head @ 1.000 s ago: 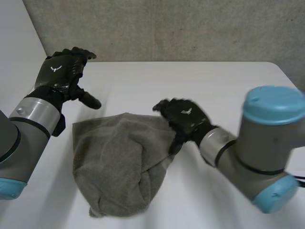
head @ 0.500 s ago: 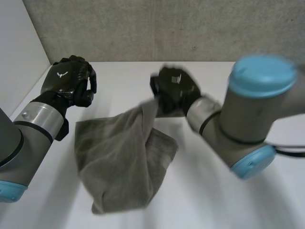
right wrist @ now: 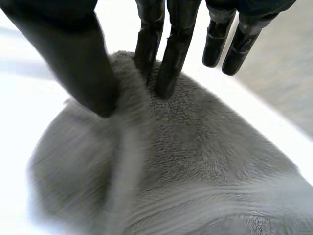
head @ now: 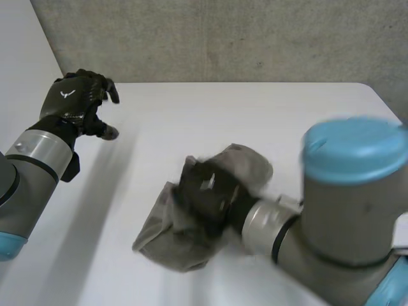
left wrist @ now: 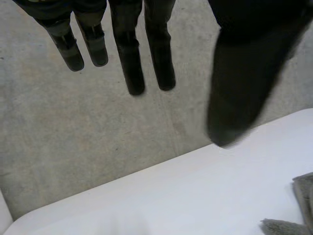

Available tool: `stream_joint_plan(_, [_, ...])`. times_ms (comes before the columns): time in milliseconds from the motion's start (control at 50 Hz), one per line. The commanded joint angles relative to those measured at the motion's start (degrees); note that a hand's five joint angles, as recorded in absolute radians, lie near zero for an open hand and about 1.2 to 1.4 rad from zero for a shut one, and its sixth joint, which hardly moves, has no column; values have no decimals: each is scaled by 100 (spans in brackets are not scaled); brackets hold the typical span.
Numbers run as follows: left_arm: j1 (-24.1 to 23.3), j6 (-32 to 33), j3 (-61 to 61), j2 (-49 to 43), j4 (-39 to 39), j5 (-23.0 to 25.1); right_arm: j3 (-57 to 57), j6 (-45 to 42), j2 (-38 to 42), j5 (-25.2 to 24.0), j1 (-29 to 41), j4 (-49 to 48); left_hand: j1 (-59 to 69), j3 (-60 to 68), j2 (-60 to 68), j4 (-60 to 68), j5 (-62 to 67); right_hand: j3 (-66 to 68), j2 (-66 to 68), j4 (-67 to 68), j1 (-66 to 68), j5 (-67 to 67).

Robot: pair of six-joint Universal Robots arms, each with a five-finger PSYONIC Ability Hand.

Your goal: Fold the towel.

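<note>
1. Far left, I saw the left hand (head: 75, 102) raised above the white table (head: 268, 121), fingers (left wrist: 132, 63) curved and spread from the thumb, holding nothing. It was well apart from the towel (head: 167, 237).
2. A grey wall (head: 223, 38) stood behind the table's far edge. In the left wrist view, a bit of the towel (left wrist: 304, 193) lay on the table (left wrist: 146, 205), beyond the thumb.
3. The towel lay bunched in a grey heap at the centre, near the front.
4. The right hand (head: 207, 191) was on top of the heap. In its wrist view the thumb (right wrist: 73, 54) and two fingers (right wrist: 171, 54) pinched a ridge of towel (right wrist: 205, 152) between them.
5. The right arm's light-blue cap (head: 354, 150) hid the table behind it.
</note>
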Motion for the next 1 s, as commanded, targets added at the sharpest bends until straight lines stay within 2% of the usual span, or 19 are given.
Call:
stream_joint_plan(20, [32, 6, 7, -2, -24, 5, 59, -128, -333, 235, -156, -230, -870, -331, -838, -376, -891, -303, -4031, -435, -4063, -4121])
stream_joint_plan(140, [-65, 15, -55, 24, -24, 66, 181, 514, -844, 341, -1010, -283, -1659, -331, -1627, -376, -1680, -303, -4031, -435, -4063, -4121])
stream_joint_plan(220, [-188, 24, -72, 51, -33, 93, 411, 647, -871, 385, -1205, -275, -1694, -331, -1662, -376, -1715, -303, -4031, -435, -4063, -4121])
stream_joint_plan(280, [-469, 24, -90, 86, -41, 172, 718, 647, -915, 376, -1398, -292, -1711, -331, -1679, -376, -1732, -303, -4031, -435, -4063, -4121])
stream_joint_plan(320, [-697, 42, -125, 95, -33, 399, 885, 647, -959, 350, -1530, -292, -1711, -331, -1679, -376, -1732, -303, -4031, -435, -4063, -4121])
stream_joint_plan(380, [-786, 94, -160, 86, -33, 532, 1123, 647, -1029, 306, -1847, -327, -1711, -331, -1679, -376, -1732, -303, -4031, -435, -4063, -4121])
stream_joint_plan(420, [-891, 383, -317, 77, -15, 751, 1263, 656, -1056, 288, -2083, -362, -1711, -331, -1679, -376, -1732, -303, -4031, -435, -4063, -4121])
stream_joint_plan(440, [-891, 384, -318, 77, -15, 752, 1263, 656, -1056, 288, -2084, -363, -1711, -331, -1679, -376, -1732, -303, -4031, -435, -4063, -4121])
stream_joint_plan(520, [-1136, 1094, -476, 7, -6, 988, 1395, 621, -1056, 280, -2303, -433, -1778, -331, -1746, -376, -1799, -303, -4031, -435, -4063, -4121])
stream_joint_plan(640, [-1515, 1711, -415, -344, 46, 1042, 1509, 621, -1065, 253, -2550, -486, -2181, -331, -2149, -376, -2202, -303, -4031, -435, -4063, -4121])
stream_joint_plan(1000, [-1858, 1879, 885, -1671, 82, 1059, 2335, 603, -1196, 122, -2919, -863, -2098, -331, -2066, -376, -2119, -303, -4031, -435, -4063, -4121])
